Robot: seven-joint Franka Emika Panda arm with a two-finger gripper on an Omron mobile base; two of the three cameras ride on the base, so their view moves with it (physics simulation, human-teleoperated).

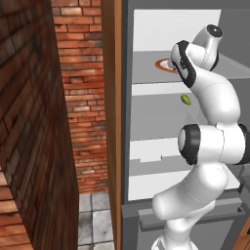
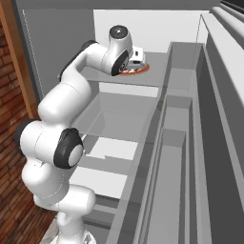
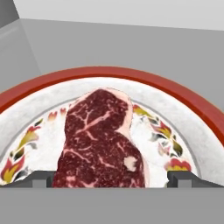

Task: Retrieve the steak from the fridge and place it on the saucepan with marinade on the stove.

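Hand view: steak [image 3: 103, 142] at frame centre on an orange-rimmed plate [image 3: 183, 103] inside the fridge [image 2: 190, 119]. Long axis running bottom to top, away from the gripper [image 3: 111, 178]. Finger tips [image 3: 41, 179] spread wide, flanking the steak's near end, clamping nothing.

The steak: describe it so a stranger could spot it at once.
Inside the open grey fridge, look on the upper shelf for the orange-rimmed plate. The steak lies on it, a dark red marbled slab, unlike the small green fruit one shelf lower.
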